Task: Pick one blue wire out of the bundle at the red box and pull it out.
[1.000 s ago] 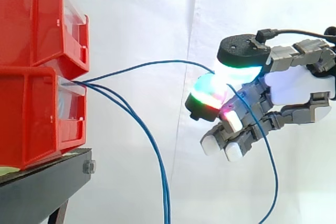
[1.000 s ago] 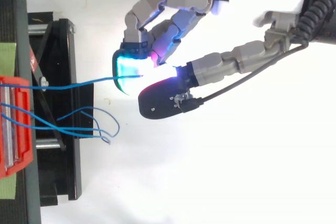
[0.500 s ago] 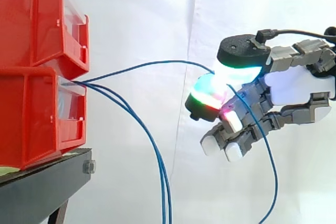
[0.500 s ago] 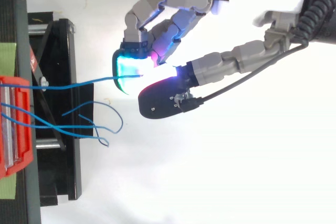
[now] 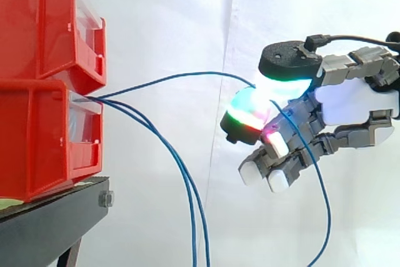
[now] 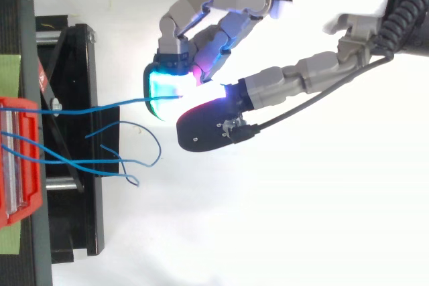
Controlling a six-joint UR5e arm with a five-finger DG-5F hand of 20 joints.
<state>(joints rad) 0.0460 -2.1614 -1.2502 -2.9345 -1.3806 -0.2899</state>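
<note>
Two red bins (image 5: pixel 44 79) are stacked on a black stand at the left; the lower one (image 6: pixel 19 159) has blue wires coming out of its front. One blue wire (image 5: pixel 181 76) arcs from the bin across to my hand (image 5: pixel 350 101), which pinches it between a glowing green fingertip (image 5: pixel 247 112) and the thumb pad (image 5: pixel 284 70). From the pinch, that wire's free end (image 5: pixel 315 179) hangs down. From above, the held wire (image 6: pixel 100 106) runs almost straight from the bin to the hand (image 6: pixel 221 25). Two other blue wires (image 5: pixel 184 186) droop from the bin toward the floor.
The black stand (image 5: pixel 56 220) carries the bins, and its frame (image 6: pixel 74 145) lies below the loose wire ends (image 6: pixel 131 162). A white curtain hangs behind everything.
The hand and the pinched wire stay still. The two loose hanging wires sway, their lower parts drifting slightly apart and their loops shifting in the top view.
</note>
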